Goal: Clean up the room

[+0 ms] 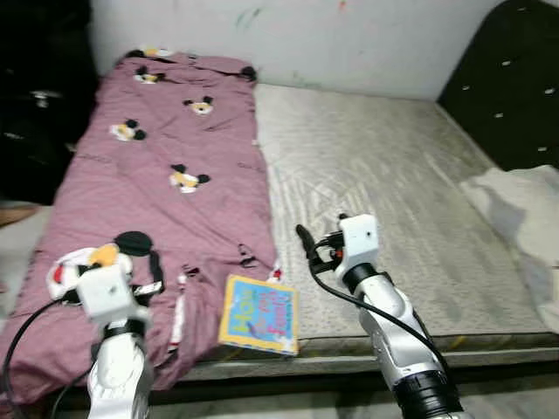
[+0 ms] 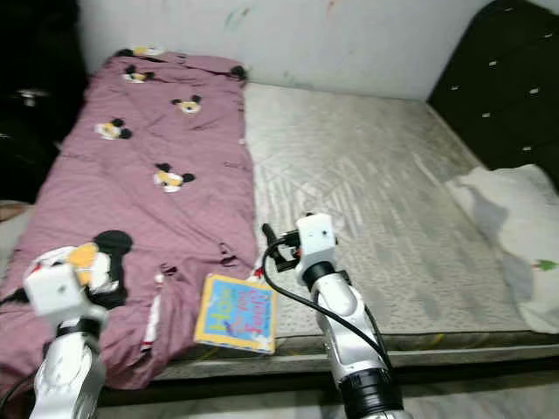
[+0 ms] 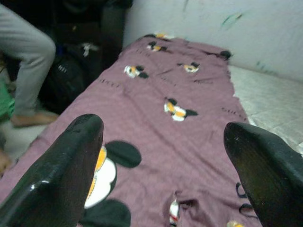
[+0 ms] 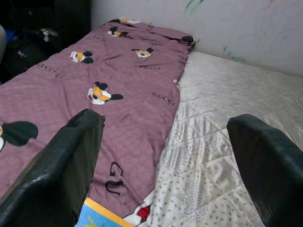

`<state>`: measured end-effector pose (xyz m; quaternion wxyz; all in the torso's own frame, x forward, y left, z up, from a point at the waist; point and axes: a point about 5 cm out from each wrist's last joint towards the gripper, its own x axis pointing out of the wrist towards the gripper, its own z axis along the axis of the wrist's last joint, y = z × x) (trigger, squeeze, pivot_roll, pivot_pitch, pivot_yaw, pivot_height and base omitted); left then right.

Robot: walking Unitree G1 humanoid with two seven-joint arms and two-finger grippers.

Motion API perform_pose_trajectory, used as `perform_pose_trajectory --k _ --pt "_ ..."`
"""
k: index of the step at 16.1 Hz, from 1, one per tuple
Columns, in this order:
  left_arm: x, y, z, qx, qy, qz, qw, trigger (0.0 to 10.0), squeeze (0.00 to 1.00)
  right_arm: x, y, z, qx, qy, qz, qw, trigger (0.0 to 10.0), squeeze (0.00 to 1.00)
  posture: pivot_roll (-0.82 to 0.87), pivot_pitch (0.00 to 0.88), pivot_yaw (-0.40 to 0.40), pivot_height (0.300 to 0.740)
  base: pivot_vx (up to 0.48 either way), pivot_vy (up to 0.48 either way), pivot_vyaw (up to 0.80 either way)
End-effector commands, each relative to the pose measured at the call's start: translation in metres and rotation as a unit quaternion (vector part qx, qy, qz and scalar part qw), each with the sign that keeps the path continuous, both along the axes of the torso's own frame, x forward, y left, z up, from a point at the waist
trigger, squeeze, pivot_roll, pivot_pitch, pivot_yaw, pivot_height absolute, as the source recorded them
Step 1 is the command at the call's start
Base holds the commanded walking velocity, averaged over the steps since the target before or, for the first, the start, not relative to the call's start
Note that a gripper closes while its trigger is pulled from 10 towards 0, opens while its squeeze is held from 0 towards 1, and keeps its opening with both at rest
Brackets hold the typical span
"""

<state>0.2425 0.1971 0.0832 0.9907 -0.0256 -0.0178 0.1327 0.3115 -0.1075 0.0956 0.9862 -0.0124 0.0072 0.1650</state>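
A mauve blanket [image 1: 166,183] printed with cartoon mice covers the left half of the bed. A colourful children's book [image 1: 259,314] lies at the bed's front edge, half on the blanket and half on the bare grey mattress [image 1: 384,166]. My right gripper [image 1: 307,244] hovers open just right of and above the book, over the bare mattress; its wrist view shows the book's corner [image 4: 102,215] below the wide-apart fingers [image 4: 71,156]. My left gripper [image 3: 163,127] is open too, held high over the near end of the blanket [image 3: 156,118], with nothing between its fingers.
A white pillow [image 1: 524,218] lies at the bed's right edge beside a black tufted headboard [image 1: 515,87]. A person's leg [image 3: 26,52] in grey trousers stands left of the bed near dark bags [image 3: 66,80]. A pale wall [image 1: 349,35] backs the bed.
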Motion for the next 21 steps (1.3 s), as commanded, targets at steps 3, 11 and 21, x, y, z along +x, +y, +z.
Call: perform_pose_trajectory --k 3,11,21 --pt "0.024 -0.018 0.002 0.003 -0.001 -0.065 0.998 10.0 0.0 -0.008 -0.029 -0.003 -0.002 -0.013 -0.066 0.998 10.0 0.0 0.0 0.0 -0.009 0.74 0.0 0.0 0.0" --pt "0.053 -0.04 0.004 0.012 0.003 -0.155 0.988 10.0 0.0 -0.026 -0.051 -0.009 0.006 -0.024 -0.144 0.989 10.0 0.0 -0.1 0.0 0.126 0.74 0.0 0.0 0.0" --pt "0.029 -0.009 -0.002 0.018 0.0 -0.075 0.997 10.0 0.0 -0.009 -0.02 -0.005 0.004 -0.032 -0.072 0.997 10.0 0.0 0.05 0.0 -0.001 0.74 0.0 0.0 0.29"
